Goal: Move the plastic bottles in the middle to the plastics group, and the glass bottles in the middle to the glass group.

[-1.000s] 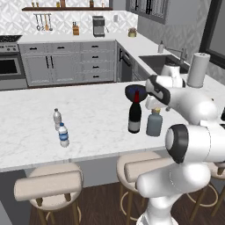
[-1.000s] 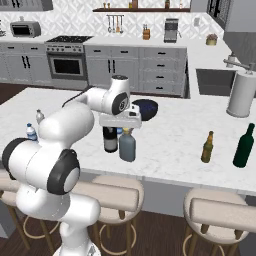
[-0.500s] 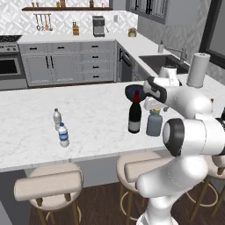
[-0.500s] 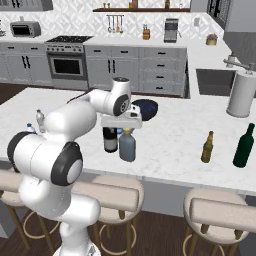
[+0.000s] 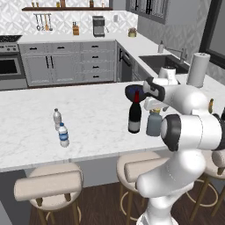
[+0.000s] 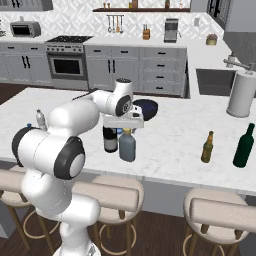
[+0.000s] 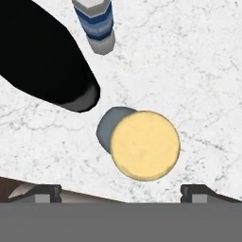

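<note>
Grey-blue glass is the target in hand: the squat grey-blue bottle (image 5: pixel 153 124) stands in the middle of the white marble worktop (image 5: pixel 92 114), just beside the tall dark wine bottle (image 5: pixel 134 115). The hand (image 7: pixel 121 188) hovers above it, fingers spread wide and grasping nothing. In the hand view the bottle's tan cap (image 7: pixel 144 145) lies ahead of the two finger tips, off centre toward the right one, with the small blue-labelled water bottle (image 7: pixel 98 22) further off.

Judged step: approach to the first glass bottle. The next move calls for a straight descent over the neck, then closure on it.

Clearances:
- The wine bottle stands close on one side; a sideways drift during descent could tip it.
- The dark blue bowl (image 6: pixel 146 108) sits just behind the pair.
- The worktop's front edge is near the bottle.
- Open marble runs toward the glass group, a beer-type bottle (image 6: pixel 207 147) and a green bottle (image 6: pixel 244 146).
- The plastics group (image 5: pixel 60 128) stands well apart on the opposite side.
</note>
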Available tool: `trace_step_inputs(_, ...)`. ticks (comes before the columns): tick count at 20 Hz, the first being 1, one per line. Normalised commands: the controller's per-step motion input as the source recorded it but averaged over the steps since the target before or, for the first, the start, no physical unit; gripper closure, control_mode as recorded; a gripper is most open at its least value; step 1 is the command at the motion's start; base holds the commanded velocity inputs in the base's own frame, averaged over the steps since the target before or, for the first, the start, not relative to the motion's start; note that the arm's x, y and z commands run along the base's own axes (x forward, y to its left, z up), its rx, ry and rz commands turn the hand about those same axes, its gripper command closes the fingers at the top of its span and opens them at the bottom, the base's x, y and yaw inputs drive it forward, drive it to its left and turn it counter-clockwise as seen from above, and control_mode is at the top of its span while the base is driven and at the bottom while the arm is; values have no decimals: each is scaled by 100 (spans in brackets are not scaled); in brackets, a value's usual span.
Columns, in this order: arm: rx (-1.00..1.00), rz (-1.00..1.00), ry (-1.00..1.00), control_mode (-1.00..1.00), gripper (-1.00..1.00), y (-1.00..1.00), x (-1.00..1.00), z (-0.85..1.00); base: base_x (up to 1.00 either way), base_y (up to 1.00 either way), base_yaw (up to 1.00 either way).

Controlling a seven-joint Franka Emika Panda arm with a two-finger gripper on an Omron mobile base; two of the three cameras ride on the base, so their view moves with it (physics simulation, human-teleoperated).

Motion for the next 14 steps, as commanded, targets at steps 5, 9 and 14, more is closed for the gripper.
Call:
trace_step_inputs(5,0,2,0,-100,-100,-8,24,-4,0,0,0)
trace_step_inputs(9,0,1,1,-100,-100,-1,25,-3,0,0,0)
trace_step_inputs(14,0,2,2,-100,-100,0,7,-7,0,0,0)
